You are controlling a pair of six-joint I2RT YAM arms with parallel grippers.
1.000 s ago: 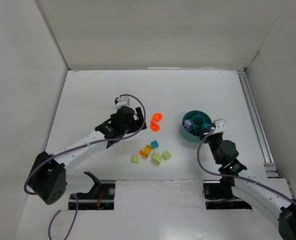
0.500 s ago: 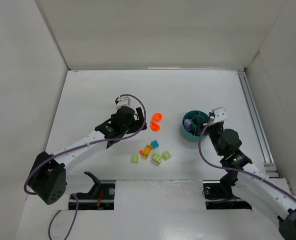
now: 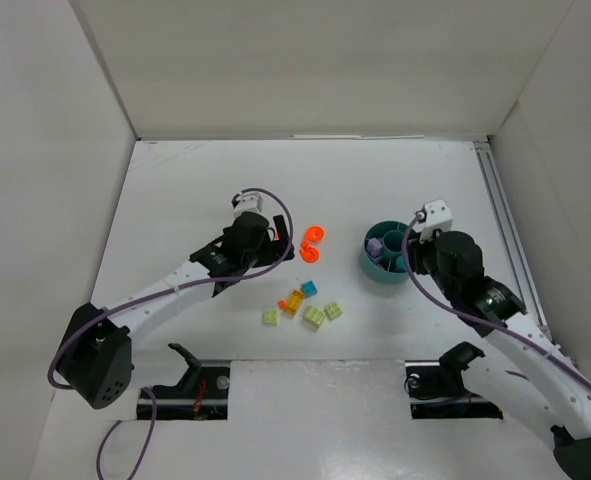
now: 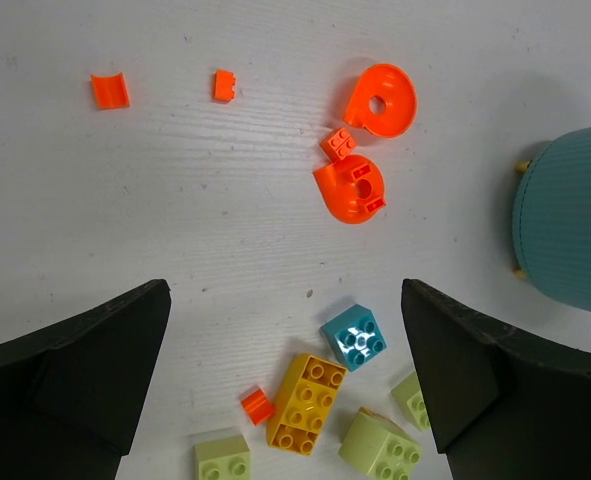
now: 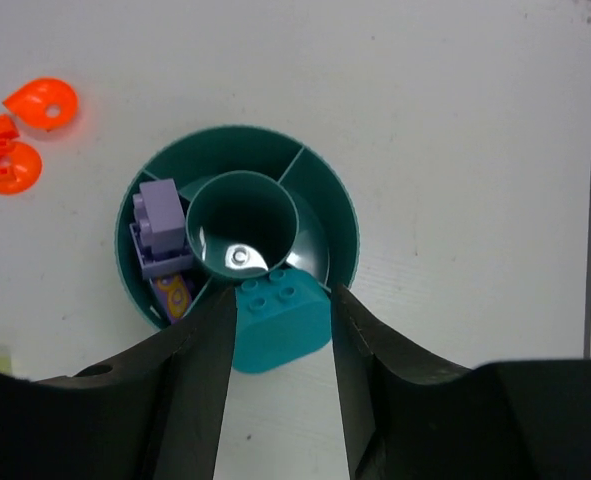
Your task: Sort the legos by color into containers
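right arm lifted higher beside teal dish; wrist farther forward

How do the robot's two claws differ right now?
The left claw stands wide open and empty; the right claw pinches a teal brick. The left hangs over loose bricks, the right over the teal dish. Both have two dark fingers.

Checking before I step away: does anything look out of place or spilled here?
Nothing looks spilled or broken. Only the teal brick, clamped in the right tool, overhangs the dish's near rim rather than lying in a compartment.
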